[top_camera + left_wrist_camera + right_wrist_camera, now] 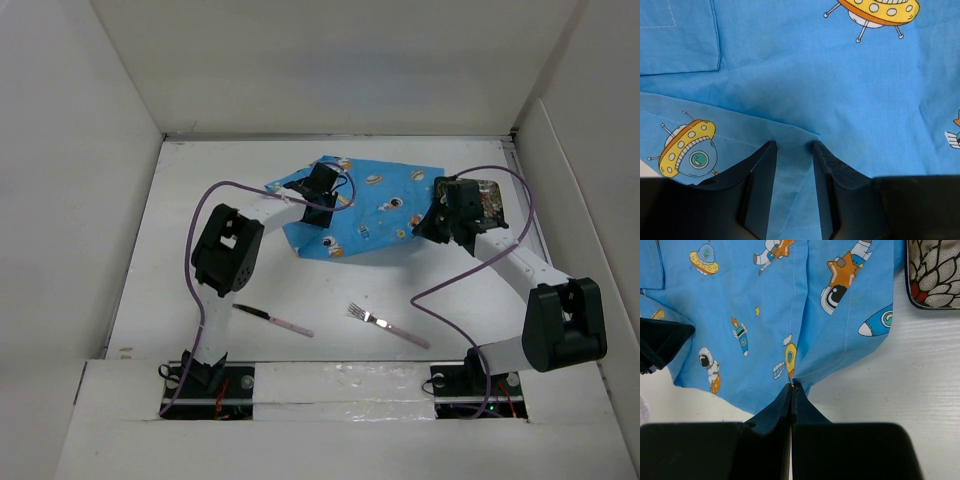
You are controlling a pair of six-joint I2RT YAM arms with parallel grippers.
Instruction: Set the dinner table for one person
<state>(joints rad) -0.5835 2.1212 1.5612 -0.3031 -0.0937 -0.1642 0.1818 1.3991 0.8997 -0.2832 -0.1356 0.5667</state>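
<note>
A blue cloth with cartoon prints (372, 205) lies rumpled on the white dinner table (190, 290), one left corner folded over. My left gripper (322, 186) hangs over the cloth's left part. In the left wrist view it (794, 150) is open, its jaws astride the folded edge of the cloth (805, 85). My right gripper (438, 222) is at the cloth's right edge. In the right wrist view it (791, 386) is shut on a pinched fold of the cloth (765, 305). A pink-handled knife (272, 319) and fork (388, 325) lie near the front.
A dark dish with a leaf pattern (487, 198) sits just right of the cloth, behind my right gripper; its corner shows in the right wrist view (935, 272). White walls enclose the table on three sides. Purple cables loop above both arms.
</note>
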